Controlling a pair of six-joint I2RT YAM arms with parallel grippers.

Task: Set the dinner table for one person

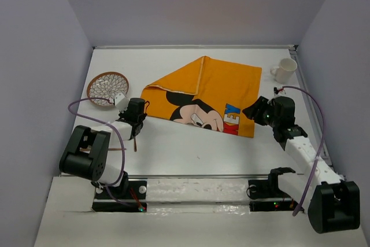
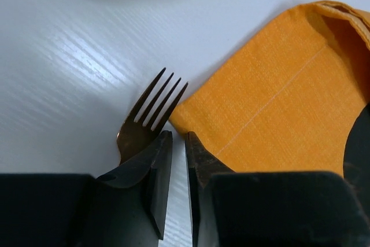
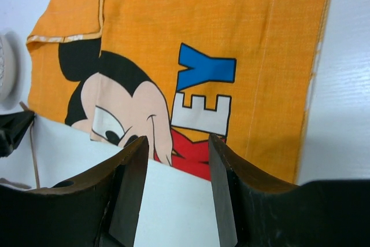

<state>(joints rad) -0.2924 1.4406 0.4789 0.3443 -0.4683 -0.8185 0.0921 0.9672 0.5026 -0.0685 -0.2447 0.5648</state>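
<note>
Black fingers of the left claw (image 2: 178, 137) stand nearly together, with only a thin slit of bare surface between them and nothing pinched. A bronze fork (image 2: 147, 114) lies just to their left, its tines just beside the near-left corner of the orange Mickey mat (image 1: 208, 93), which suits a fork's place beside a setting. Over the mat's near-right edge the right claw (image 3: 177, 140) hangs with its jaws apart and empty, probably to square the cloth, which sits askew with its far-left part folded over. Everything rests on the white dinner table (image 1: 191, 148), which has grey walls around it. A mug (image 1: 284, 69) waits far right and a patterned round plate (image 1: 107, 88) far left.
</note>
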